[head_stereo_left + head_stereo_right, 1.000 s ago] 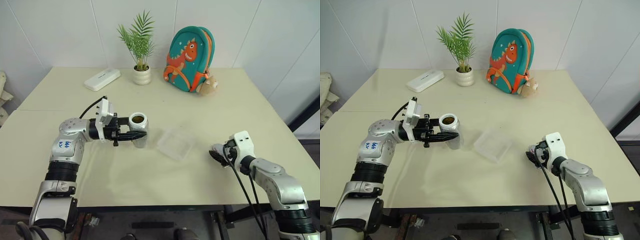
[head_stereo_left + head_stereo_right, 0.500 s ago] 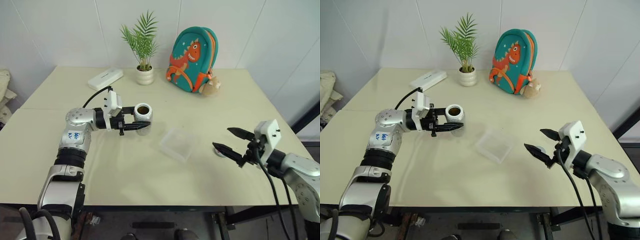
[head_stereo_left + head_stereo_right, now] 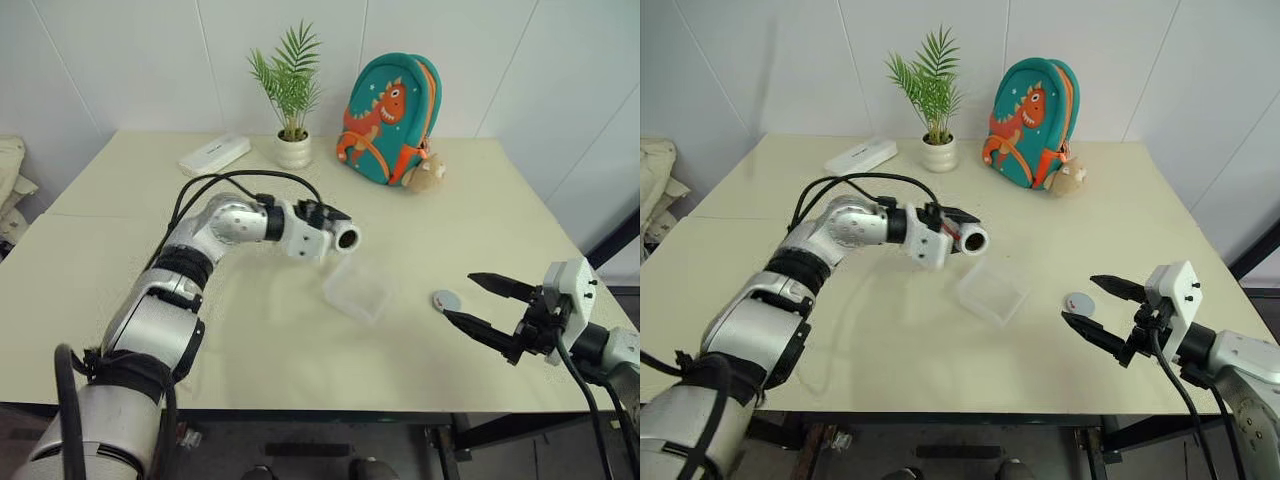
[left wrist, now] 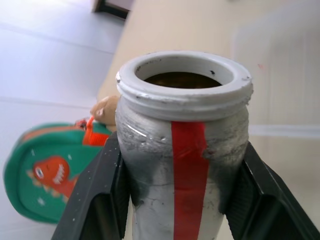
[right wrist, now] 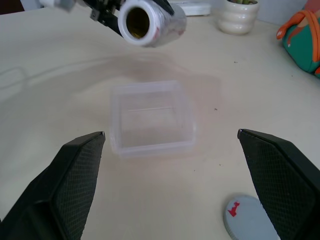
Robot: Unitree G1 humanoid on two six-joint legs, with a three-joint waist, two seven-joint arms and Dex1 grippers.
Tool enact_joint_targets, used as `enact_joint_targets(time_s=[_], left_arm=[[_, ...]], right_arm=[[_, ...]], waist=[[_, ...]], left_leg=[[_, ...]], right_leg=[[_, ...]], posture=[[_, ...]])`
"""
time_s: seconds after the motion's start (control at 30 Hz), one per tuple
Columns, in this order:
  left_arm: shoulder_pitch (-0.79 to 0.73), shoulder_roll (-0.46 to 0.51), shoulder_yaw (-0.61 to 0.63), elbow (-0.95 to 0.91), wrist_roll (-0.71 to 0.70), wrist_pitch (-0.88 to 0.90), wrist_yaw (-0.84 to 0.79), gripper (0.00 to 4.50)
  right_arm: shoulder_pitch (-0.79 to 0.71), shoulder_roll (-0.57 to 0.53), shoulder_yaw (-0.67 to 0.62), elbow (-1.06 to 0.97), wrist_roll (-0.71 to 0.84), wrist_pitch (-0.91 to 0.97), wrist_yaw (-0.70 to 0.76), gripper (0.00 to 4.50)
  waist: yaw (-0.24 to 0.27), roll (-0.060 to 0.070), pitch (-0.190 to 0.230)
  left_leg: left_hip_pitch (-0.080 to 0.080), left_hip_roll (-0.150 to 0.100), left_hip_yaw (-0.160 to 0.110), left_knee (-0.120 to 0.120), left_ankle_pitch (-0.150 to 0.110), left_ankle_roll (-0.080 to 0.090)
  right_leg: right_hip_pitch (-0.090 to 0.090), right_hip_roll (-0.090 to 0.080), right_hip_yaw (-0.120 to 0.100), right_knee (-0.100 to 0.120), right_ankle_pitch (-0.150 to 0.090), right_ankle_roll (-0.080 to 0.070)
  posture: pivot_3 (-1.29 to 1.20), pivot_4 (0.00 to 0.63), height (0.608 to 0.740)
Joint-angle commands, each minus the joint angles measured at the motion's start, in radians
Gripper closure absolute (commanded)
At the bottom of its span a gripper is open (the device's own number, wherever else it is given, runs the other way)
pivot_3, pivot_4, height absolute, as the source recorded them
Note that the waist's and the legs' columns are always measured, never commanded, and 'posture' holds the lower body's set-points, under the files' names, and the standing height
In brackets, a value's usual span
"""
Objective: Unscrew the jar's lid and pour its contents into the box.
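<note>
My left gripper [image 3: 325, 222] is shut on the silvery-grey jar [image 3: 340, 238], whose red stripe shows in the left wrist view. The jar [image 4: 185, 150] has no lid on it. It lies tipped on its side in the air, with its mouth facing right, over the far-left rim of the clear box [image 3: 357, 290]. Dark brownish contents [image 4: 182, 79] show inside the mouth. The grey lid [image 3: 446, 299], with a red mark on top, lies flat on the table to the right of the box. My right gripper [image 3: 458, 296] hovers open near the lid, holding nothing.
At the back of the table stand a white plant pot [image 3: 293, 150], a teal dinosaur backpack [image 3: 392, 105] with a small plush [image 3: 428, 172] beside it, and a flat white device [image 3: 215, 155]. The table's front edge [image 3: 300, 408] runs just below the arms.
My left arm has swung right and rolled, tipping the upright jar onto its side over the box. My right gripper has let go of the lid on the table, opened and lifted away.
</note>
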Motion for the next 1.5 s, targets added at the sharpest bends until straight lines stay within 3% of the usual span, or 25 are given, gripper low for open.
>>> enact_joint_targets(time_s=[0.03, 0.13, 0.3, 0.53, 0.87, 1.1, 1.2, 1.27, 1.4, 1.5], left_arm=[[-0.112, -0.003, -0.234, -0.035, 0.368, 0.088, 0.496, 2.49], [-0.172, -0.038, -0.466, -0.042, 0.641, 0.280, 0.856, 2.49], [-0.204, -0.088, -0.611, -0.023, 0.780, 0.429, 1.125, 2.49], [-0.198, -0.096, -0.714, -0.028, 0.869, 0.551, 1.255, 2.49], [-0.192, -0.081, -0.678, -0.030, 0.823, 0.595, 1.259, 2.49], [-0.161, -0.047, -0.348, 0.091, 0.351, 0.241, 0.831, 2.49], [-0.090, -0.045, -0.119, 0.143, 0.036, 0.184, 0.476, 2.49], [-0.043, -0.046, -0.006, 0.140, -0.117, 0.188, 0.289, 2.49], [0.067, -0.095, 0.258, 0.091, -0.466, 0.370, -0.066, 2.49], [0.137, -0.144, 0.499, 0.037, -0.768, 0.609, -0.268, 2.49]], right_arm=[[0.003, 0.001, -0.007, -0.040, 0.006, -0.017, -0.026, 0.04], [-0.007, 0.001, 0.005, -0.041, 0.007, -0.013, -0.047, 0.04], [-0.020, 0.001, 0.033, -0.036, 0.002, -0.015, -0.068, 0.04], [-0.055, -0.006, 0.060, -0.016, -0.003, -0.014, -0.085, 0.04], [-0.101, -0.014, 0.086, 0.018, -0.022, -0.017, -0.082, 0.04], [-0.111, -0.031, 0.070, 0.018, -0.013, -0.005, -0.067, 0.04], [-0.120, -0.054, 0.063, 0.030, 0.000, 0.005, -0.045, 0.04], [-0.129, -0.067, 0.064, 0.040, 0.005, 0.008, -0.033, 0.04], [-0.167, -0.080, 0.083, 0.066, 0.001, 0.015, -0.014, 0.04], [-0.205, -0.087, 0.105, 0.088, -0.003, 0.024, 0.002, 0.04]], waist=[[0.000, -0.002, 0.001], [0.001, -0.004, 0.002], [0.000, -0.007, 0.004], [0.004, -0.007, 0.004], [0.029, -0.007, 0.004], [0.029, -0.007, 0.004], [0.028, -0.006, 0.004], [0.026, -0.006, 0.003], [0.026, -0.006, 0.003], [0.024, -0.006, 0.004]], left_leg=[[0.000, 0.000, 0.000, 0.000, 0.000, 0.000], [0.000, 0.000, 0.001, 0.000, -0.002, -0.002], [0.000, 0.000, 0.002, -0.001, -0.004, -0.002], [-0.001, 0.000, 0.004, -0.001, -0.005, -0.002], [0.001, 0.000, 0.007, 0.000, -0.005, -0.002], [0.001, 0.000, 0.009, 0.002, -0.005, -0.002], [0.002, 0.000, 0.009, 0.002, -0.005, -0.002], [0.002, 0.000, 0.010, 0.004, -0.005, -0.001], [0.002, 0.000, 0.010, 0.008, -0.006, 0.000], [0.002, 0.000, 0.010, 0.014, -0.007, 0.001]], right_leg=[[0.000, 0.000, 0.000, 0.000, 0.000, 0.000], [0.000, 0.000, 0.001, -0.001, -0.001, 0.002], [-0.001, 0.000, 0.002, 0.000, -0.002, 0.002], [-0.003, 0.000, 0.003, 0.001, -0.004, 0.002], [-0.003, 0.000, 0.006, 0.003, -0.004, 0.002], [-0.003, 0.000, 0.007, 0.005, -0.004, 0.002], [-0.003, 0.000, 0.008, 0.006, -0.004, 0.002], [-0.003, 0.000, 0.008, 0.007, -0.004, 0.002], [-0.003, 0.000, 0.008, 0.010, -0.004, 0.002], [-0.003, 0.001, 0.009, 0.015, -0.004, 0.002]], posture=[[0.00, 0.150, 0.740], [0.00, 0.150, 0.740], [0.00, 0.150, 0.740], [0.00, 0.150, 0.740], [0.00, 0.150, 0.740], [0.00, 0.150, 0.740], [0.00, 0.150, 0.740], [0.00, 0.150, 0.740], [0.00, 0.150, 0.740], [0.00, 0.150, 0.740]])
